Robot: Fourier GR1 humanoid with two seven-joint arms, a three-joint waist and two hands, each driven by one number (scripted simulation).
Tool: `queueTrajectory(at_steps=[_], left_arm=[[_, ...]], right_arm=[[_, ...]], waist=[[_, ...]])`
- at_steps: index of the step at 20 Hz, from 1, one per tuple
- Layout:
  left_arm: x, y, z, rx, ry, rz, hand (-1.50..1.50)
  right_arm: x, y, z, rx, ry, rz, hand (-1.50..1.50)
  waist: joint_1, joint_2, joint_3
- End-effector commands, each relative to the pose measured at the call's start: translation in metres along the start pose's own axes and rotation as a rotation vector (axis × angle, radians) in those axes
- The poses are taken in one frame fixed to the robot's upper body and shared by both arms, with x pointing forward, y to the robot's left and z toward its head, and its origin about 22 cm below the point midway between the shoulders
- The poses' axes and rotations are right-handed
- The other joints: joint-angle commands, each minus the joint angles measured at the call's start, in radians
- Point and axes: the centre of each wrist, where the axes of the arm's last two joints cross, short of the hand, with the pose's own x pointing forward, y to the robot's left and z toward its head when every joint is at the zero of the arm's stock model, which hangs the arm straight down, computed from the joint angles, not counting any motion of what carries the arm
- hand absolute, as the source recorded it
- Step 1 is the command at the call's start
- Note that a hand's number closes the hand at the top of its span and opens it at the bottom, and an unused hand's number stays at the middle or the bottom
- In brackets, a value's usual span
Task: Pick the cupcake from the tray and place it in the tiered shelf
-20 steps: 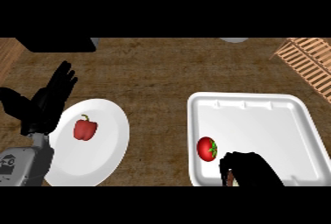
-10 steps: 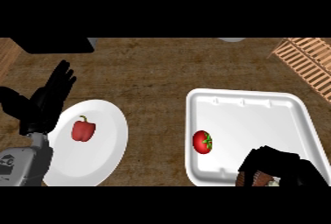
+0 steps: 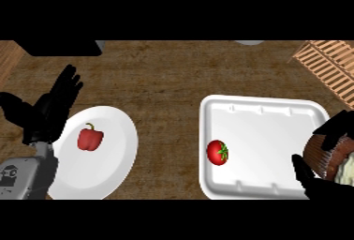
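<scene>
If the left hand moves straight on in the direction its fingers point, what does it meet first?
Probably a dark object: the left hand points up and slightly right, over bare wood, away from the plate. The dark object at the top edge lies roughly ahead, but depth is unclear.

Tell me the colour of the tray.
White; the tray shows in the head view.

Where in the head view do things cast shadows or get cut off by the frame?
Head view: even light with no glare; the right robot hand and its cupcake are cut by the right edge, close and large; the tomato casts hardly any shadow on the tray; the left robot hand rests open.
</scene>
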Motion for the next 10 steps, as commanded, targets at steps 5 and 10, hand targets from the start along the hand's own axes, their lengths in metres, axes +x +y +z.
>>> queueTrajectory(at_steps=[5, 10], left_arm=[[-0.009, 0.009, 0.003, 0.008, -0.005, 0.003, 0.0], [-0.006, -0.001, 0.005, -0.025, 0.007, -0.001, 0.0]], right_arm=[[-0.018, -0.098, -0.024, -0.095, 0.045, -0.077, 1.5], [-0.056, -0.15, -0.059, -0.153, 0.136, -0.082, 1.5]], waist=[[0.001, 0.001, 0.001], [0.012, 0.003, 0.001]])
